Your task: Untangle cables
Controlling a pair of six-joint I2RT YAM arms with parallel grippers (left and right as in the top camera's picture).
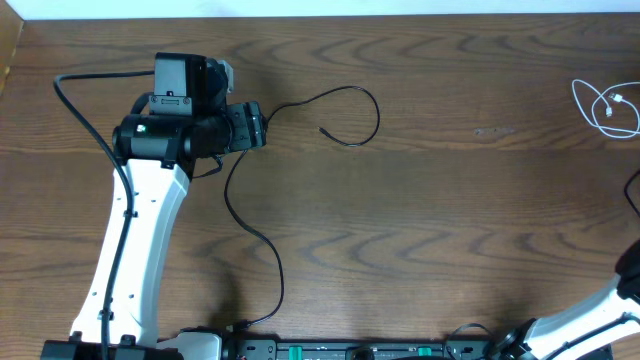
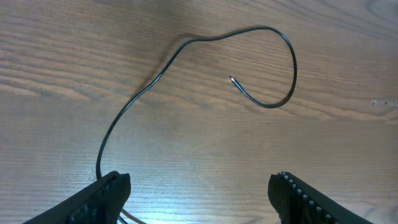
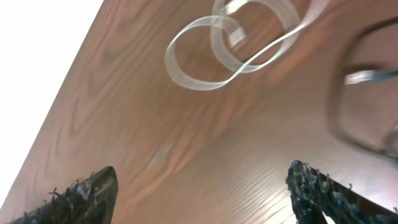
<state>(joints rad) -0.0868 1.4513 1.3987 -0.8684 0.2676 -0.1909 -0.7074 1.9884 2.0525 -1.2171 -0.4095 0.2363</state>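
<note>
black cable [image 1: 352, 88] hooks loosely; white cable [image 1: 600, 108] coiled apart.

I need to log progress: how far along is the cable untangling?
Done: the black cable and white cable lie far apart, not crossing. In hand: nothing; the left gripper and right gripper are both open. Left: perhaps straightening the white cable's loops.

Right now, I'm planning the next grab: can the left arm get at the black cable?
Probably yes. The left gripper is open, and the black cable lies flat on the table just ahead, one stretch close beside it; nothing lies over it.
</note>
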